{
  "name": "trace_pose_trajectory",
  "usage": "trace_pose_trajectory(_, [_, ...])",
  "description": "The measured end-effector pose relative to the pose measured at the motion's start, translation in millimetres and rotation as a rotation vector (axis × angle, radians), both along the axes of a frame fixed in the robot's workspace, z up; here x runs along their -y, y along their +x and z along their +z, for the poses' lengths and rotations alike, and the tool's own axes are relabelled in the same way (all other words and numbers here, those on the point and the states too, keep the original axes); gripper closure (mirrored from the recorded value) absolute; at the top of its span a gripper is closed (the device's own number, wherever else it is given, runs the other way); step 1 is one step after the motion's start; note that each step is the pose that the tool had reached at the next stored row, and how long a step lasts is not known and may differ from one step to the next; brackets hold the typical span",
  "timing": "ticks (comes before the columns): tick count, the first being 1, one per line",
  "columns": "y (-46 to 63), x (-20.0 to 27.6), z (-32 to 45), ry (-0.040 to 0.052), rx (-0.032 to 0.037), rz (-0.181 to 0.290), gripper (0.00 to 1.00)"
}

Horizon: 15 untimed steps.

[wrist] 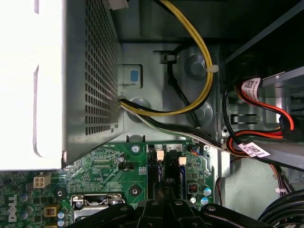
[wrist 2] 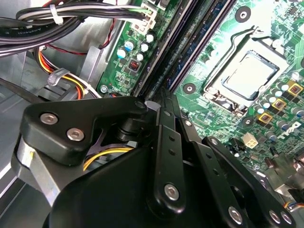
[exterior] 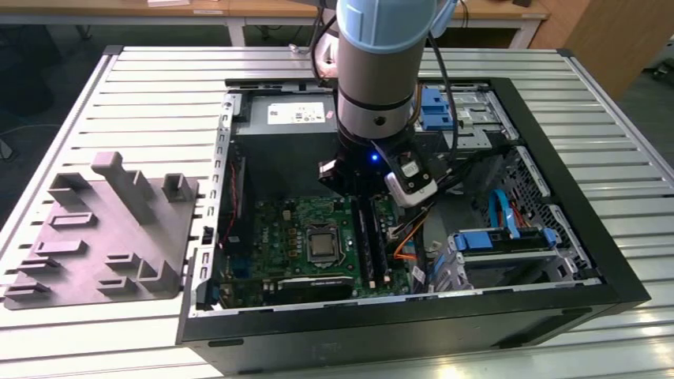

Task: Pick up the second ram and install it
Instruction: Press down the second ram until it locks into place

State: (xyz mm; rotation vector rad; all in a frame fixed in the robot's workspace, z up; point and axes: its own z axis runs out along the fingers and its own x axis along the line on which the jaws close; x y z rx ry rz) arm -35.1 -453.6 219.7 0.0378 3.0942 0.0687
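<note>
We are over the open computer case (exterior: 621, 284), which lies on the slatted metal table (exterior: 137, 103); the arm (exterior: 377, 71) reaches straight down into it, and the gripper (exterior: 364, 193) sits low over the green motherboard (exterior: 284, 229), right at the memory slots (exterior: 371, 237) beside the processor socket (exterior: 318, 243). In the second wrist view the gripper (wrist 2: 164, 102) has its black fingers (wrist 2: 167, 142) drawn close together, narrowing to a point over the dark slots (wrist 2: 190, 52), with the socket (wrist 2: 249, 76) off to one side; whether the jaws pinch anything we cannot tell. In the first wrist view the second ram (wrist: 183, 183) appears as a blue-green stick standing in the slots just ahead of the fingertips (wrist: 166, 205); the perforated power supply (wrist: 90, 76) and a yellow cable (wrist: 199, 61) lie beyond. In the exterior view the grey plastic tray (exterior: 106, 237) sits outside the case, toward the exterior view's left; a blue drive caddy (exterior: 506, 241) sits inside, toward the exterior view's right.
</note>
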Motion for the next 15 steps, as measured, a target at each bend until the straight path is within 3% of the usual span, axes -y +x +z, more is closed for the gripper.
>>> trace_pose_trajectory(15, [0.0,0.0,-2.3,0.0002,0.0,0.0,0.9])
